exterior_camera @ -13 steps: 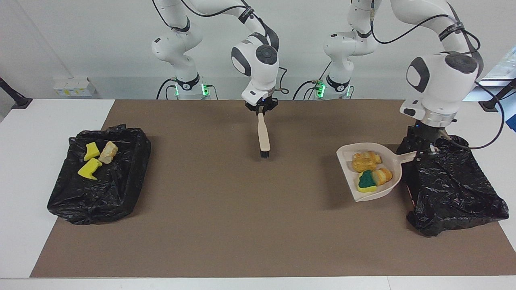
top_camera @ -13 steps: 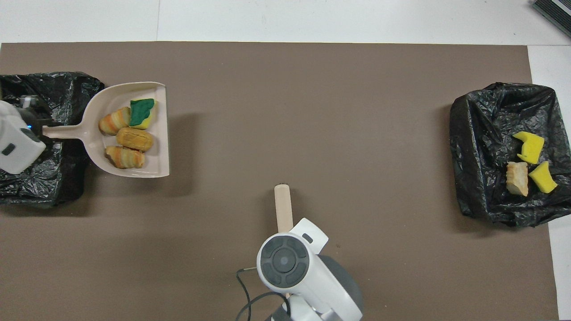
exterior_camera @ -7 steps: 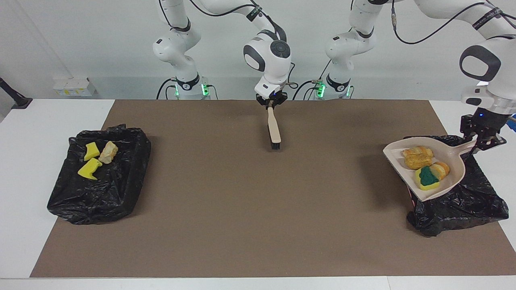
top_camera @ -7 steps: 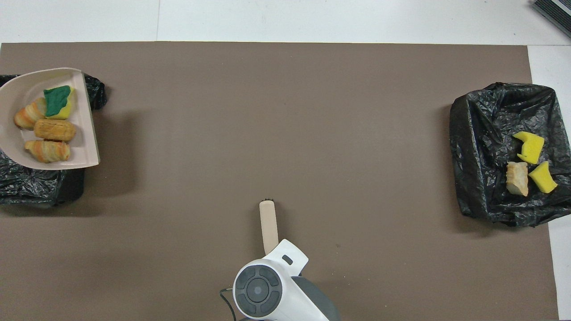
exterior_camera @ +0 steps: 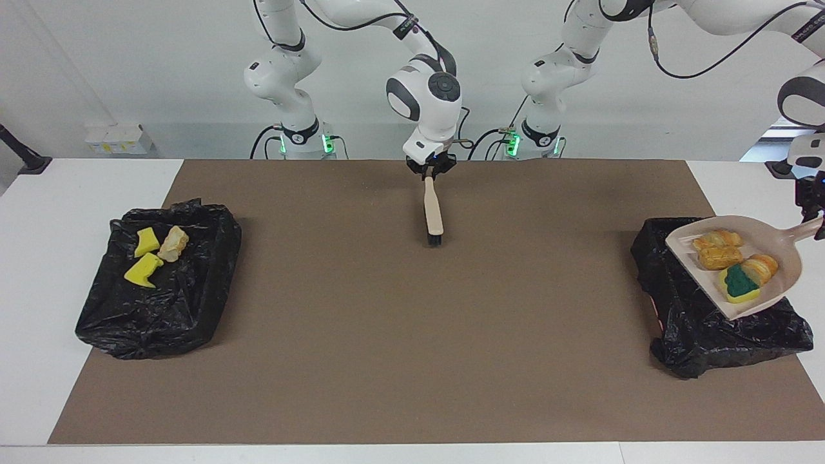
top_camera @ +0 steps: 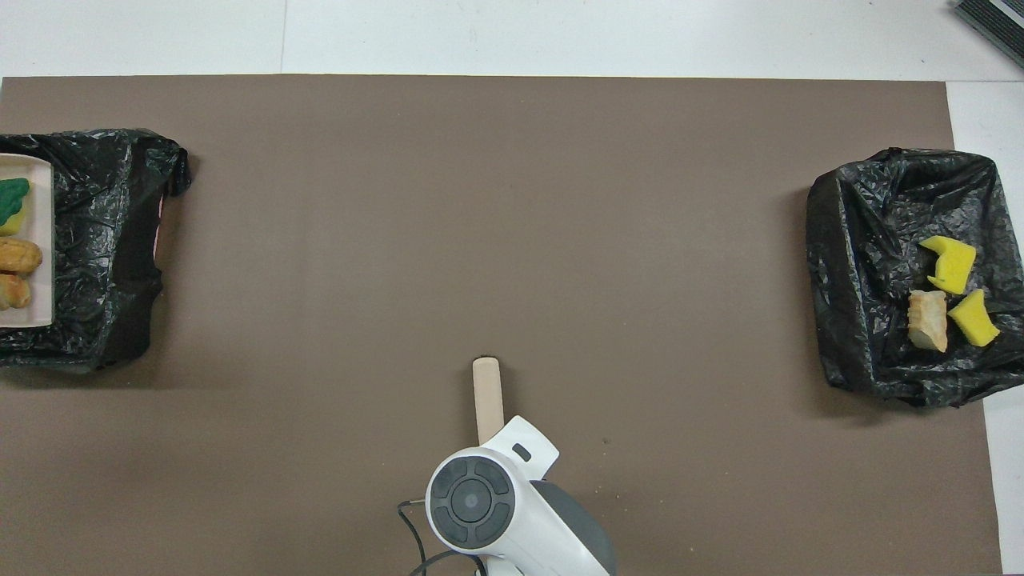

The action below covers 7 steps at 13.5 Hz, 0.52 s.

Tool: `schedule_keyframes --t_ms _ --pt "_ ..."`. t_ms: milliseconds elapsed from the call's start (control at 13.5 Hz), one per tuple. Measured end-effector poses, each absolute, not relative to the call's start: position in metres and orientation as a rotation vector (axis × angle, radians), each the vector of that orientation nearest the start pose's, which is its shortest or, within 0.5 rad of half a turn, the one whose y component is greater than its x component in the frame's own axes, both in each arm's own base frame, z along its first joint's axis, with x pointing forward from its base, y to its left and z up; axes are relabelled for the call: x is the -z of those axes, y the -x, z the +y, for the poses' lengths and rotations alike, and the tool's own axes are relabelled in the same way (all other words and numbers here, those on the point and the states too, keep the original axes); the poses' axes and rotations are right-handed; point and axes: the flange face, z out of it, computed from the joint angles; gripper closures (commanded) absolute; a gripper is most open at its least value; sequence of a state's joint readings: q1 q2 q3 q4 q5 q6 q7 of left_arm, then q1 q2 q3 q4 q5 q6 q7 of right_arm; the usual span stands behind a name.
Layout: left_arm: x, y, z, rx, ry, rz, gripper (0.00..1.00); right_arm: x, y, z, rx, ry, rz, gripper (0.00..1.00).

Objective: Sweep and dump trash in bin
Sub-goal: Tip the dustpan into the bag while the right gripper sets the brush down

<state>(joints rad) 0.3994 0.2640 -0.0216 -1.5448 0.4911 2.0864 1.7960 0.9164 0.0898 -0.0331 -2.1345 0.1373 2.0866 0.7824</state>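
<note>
Dustpan (exterior_camera: 741, 270) is now hanging over the black-lined bin (exterior_camera: 709, 322) at the left arm's end of the desk (exterior_camera: 387, 335); 1 s ago it was short of the bin, out over the brown mat, & half a sec ago only partly over it. Left gripper (exterior_camera: 813, 222), at the facing view's edge, is gripping the pan's handle, jaws closed on it. Pan is carrying four bits of trash: three bread lumps (exterior_camera: 717, 250) & one sponge w/ green side up (exterior_camera: 735, 283), all sitting in the pan, none dumped yet. In overhead view only part of the pan & its load is showing at the frame edge.

Right gripper (exterior_camera: 430, 173) is sitting nearer the robots' edge of the desk than 1 s ago, mid-desk; brush (exterior_camera: 432, 212) is hanging from it, bristles down close to the mat. Can't tell how wide its jaws are standing, but brush handle is between them.

Other bin (exterior_camera: 161, 283), at the right arm's end, is unchanged: two yellow sponge pieces (exterior_camera: 145, 258) & one bread lump (exterior_camera: 173, 243) lying inside.

No readable brands, labels or writing anywhere.
</note>
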Motion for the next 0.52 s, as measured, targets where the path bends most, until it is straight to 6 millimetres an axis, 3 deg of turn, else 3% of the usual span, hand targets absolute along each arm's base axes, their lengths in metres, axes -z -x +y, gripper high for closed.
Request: schedule_keyframes --t_ms 222,519 --pt "-0.538 -0.624 0.250 -0.513 1.740 1.865 1.00 -0.401 -0.383 0.394 -0.311 3.151 -0.019 0.00" --pt "-0.547 -0.629 0.233 -0.687 1.628 1.781 1.00 -0.474 -0.458 0.320 -0.298 3.114 -0.114 0.00"
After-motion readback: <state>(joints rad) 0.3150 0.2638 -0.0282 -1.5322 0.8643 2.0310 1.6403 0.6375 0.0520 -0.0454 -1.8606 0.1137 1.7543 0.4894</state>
